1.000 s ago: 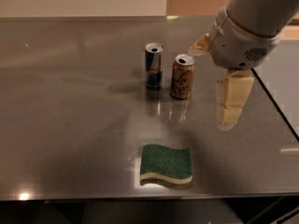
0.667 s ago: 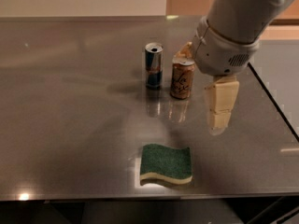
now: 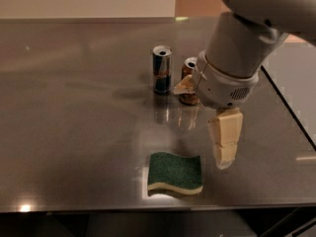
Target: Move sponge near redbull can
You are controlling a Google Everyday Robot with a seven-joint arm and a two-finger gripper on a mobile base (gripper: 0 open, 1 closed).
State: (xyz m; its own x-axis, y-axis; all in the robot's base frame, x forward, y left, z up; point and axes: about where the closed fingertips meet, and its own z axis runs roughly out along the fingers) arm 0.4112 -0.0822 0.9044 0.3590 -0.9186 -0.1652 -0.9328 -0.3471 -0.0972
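Over the last second the arm has swung left and nearer, so your gripper (image 3: 224, 158) now hangs just right of the sponge (image 3: 175, 173), apparently above the table (image 3: 74, 132) rather than touching it. From this side-on view you cannot tell how wide the pincer stands; it holds nothing. The sponge lies untouched at the near edge, well apart from the redbull can (image 3: 161, 69), which stands upright farther back. Judge this as the approach: the grasp is yet to come. Count one sponge, one redbull can and one brown-gold can (image 3: 189, 65) right of it, now partly hidden by the wrist.
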